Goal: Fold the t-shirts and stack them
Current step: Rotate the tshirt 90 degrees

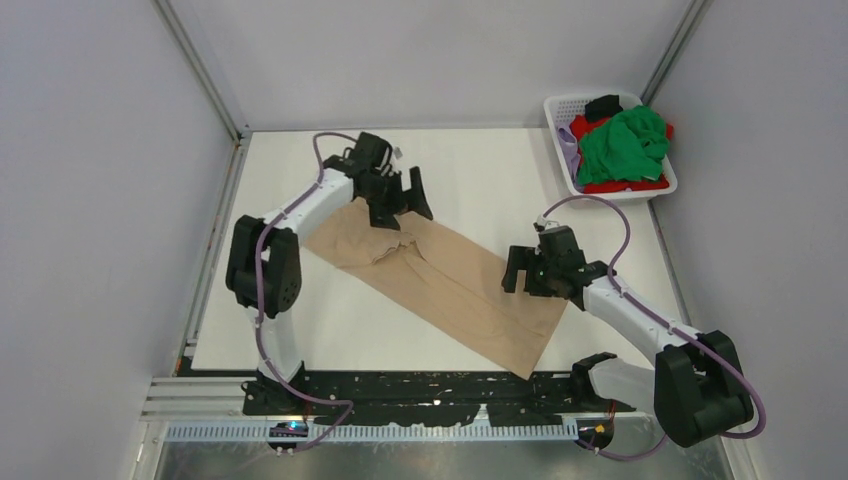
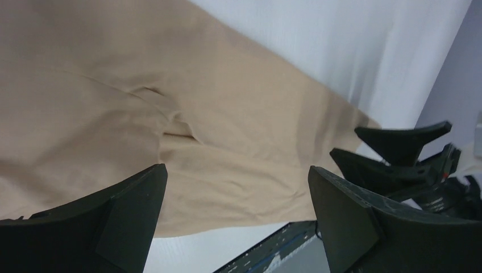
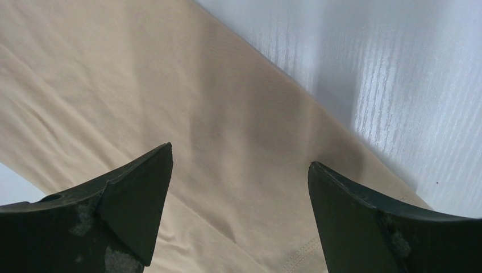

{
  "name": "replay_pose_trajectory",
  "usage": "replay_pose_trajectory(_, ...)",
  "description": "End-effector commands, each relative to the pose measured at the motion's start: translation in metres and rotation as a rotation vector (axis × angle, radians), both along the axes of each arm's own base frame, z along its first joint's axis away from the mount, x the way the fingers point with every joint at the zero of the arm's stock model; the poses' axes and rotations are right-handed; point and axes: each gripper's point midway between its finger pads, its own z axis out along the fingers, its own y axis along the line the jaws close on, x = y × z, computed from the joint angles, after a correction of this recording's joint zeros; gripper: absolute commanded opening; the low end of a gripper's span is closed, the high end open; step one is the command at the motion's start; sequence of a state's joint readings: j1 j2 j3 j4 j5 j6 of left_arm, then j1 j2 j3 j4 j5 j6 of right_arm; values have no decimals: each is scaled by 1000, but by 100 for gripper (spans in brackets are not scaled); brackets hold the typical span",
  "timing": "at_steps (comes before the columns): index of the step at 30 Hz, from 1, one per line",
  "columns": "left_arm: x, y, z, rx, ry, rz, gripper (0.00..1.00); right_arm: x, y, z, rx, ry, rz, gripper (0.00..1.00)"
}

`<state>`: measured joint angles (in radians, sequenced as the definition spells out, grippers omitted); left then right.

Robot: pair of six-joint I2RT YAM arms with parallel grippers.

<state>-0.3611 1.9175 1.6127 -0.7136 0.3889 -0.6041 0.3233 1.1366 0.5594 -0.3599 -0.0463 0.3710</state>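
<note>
A beige t-shirt (image 1: 440, 280) lies folded into a long strip, running diagonally from the back left to the front right of the white table (image 1: 480, 170). It fills the left wrist view (image 2: 170, 114) and the right wrist view (image 3: 170, 114). My left gripper (image 1: 400, 195) is open and empty, just above the strip's back left end. My right gripper (image 1: 527, 270) is open and empty above the strip's right edge. Green (image 1: 625, 145), red (image 1: 655, 183), black (image 1: 603, 105) and lilac (image 1: 567, 150) t-shirts are heaped in the basket.
A white mesh basket (image 1: 561, 104) stands at the back right corner of the table. Grey walls close in the left, back and right. A black rail (image 1: 420, 385) runs along the near edge between the arm bases.
</note>
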Motion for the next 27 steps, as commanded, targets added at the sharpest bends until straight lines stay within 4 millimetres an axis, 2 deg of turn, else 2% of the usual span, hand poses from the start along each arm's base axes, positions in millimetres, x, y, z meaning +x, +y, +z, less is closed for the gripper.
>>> replay_pose_trajectory(1,-36,-26,-22,-76,45,-114,100,4,1,6,20,-37,-17,95)
replay_pose_trajectory(6,-55,1,-72,30,158,-76,100,-1,-1,0,17,-21,-28,95)
replay_pose_trajectory(9,-64,-7,-78,-30,177,-118,100,-3,-3,-2,7,-10,-33,96)
replay_pose_trajectory(11,-68,-20,-69,-123,160,-169,99,-3,-4,-2,-1,-8,-34,96)
replay_pose_trajectory(14,-69,-25,-50,-156,104,-211,100,0,-4,1,-5,-17,-32,95)
replay_pose_trajectory(18,-70,-23,-13,-168,10,-223,99,2,-6,2,-18,-24,-31,95)
replay_pose_trajectory(21,-72,-14,6,-134,-43,-194,100,2,-6,2,-23,-21,-31,95)
replay_pose_trajectory(24,-72,-2,17,-92,-82,-141,100,4,-5,2,-19,-22,-27,95)
replay_pose_trajectory(27,-64,13,8,-49,-80,-49,100,8,-3,3,-14,-30,-21,95)
